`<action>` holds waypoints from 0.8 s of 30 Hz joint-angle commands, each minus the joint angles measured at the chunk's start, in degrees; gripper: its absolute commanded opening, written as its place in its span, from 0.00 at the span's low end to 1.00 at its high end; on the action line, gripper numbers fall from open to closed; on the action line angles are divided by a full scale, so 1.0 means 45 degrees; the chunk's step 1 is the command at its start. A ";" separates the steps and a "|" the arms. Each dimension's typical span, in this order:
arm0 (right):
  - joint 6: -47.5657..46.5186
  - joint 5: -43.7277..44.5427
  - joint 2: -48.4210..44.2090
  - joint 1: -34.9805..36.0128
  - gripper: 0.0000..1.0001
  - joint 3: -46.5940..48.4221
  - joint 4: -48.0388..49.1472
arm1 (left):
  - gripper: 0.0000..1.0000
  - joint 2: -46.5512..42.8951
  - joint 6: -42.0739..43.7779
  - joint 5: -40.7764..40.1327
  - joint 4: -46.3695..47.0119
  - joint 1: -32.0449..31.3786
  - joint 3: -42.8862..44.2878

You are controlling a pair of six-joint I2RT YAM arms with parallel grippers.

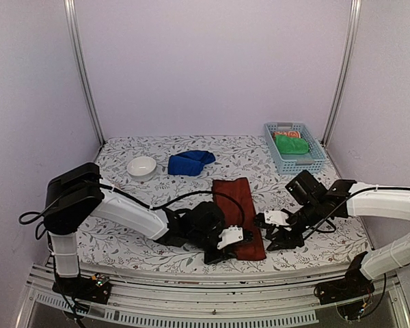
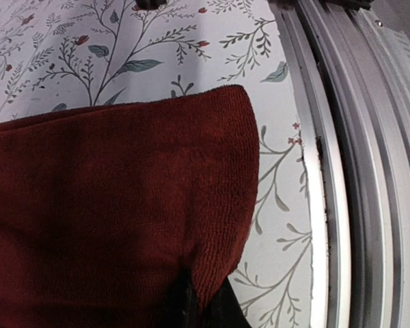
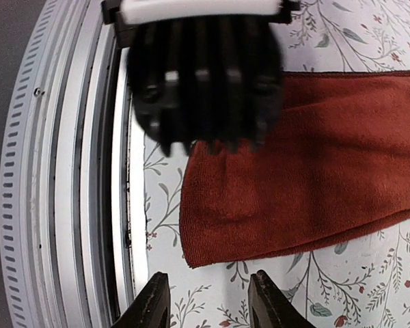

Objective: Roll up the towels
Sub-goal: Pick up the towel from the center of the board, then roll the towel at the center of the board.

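the dark red towel (image 1: 236,205) lies flat as a long narrow strip at the middle of the table, running near to far, with its near end close to the table's near edge. the blue towel (image 1: 190,162) sits well apart from it, farther off and to the left, bunched into a soft heap.

from above we see only that the left gripper (image 1: 227,242) sits at the red towel's near left corner. the left wrist view shows more: dark fingertips pinched on the hem, with the cloth puckered up around them. the right wrist view shows the same pucker from the other side, under the left gripper's ribbed black body, which is blurred there. the right gripper (image 3: 209,307) hangs just right of the towel's near end, apart from it, its two fingers spread with bare tablecloth between them.

up close the red towel has a fine ribbed pile, a hemmed edge and a rounded corner. the tablecloth (image 1: 246,154) is white, printed with leafy sprigs and small red buds. a ridged metal rail (image 2: 369,171) runs along the near edge. at the far right stands a light blue slatted basket (image 1: 302,167) holding a green cloth (image 1: 291,144) and an orange patterned cloth (image 1: 285,134). a round white bowl (image 1: 142,166) stands just left of the blue towel.
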 commanded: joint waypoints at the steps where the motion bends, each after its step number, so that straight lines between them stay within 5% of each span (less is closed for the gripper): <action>1: -0.0430 0.0637 -0.0048 0.0947 0.42 -0.0299 0.0901 | 0.05 0.0817 -0.2366 0.2711 -0.0721 0.0375 -0.0147; 10: -0.0439 0.1012 0.1084 0.2230 0.52 -0.0564 0.2237 | 0.00 0.1440 -0.6687 0.5995 0.0141 0.1812 0.0304; 24: -0.0008 0.1154 0.3129 0.2411 0.52 0.0209 0.2968 | 0.00 0.2075 -0.8316 0.7493 0.0033 0.2322 0.1286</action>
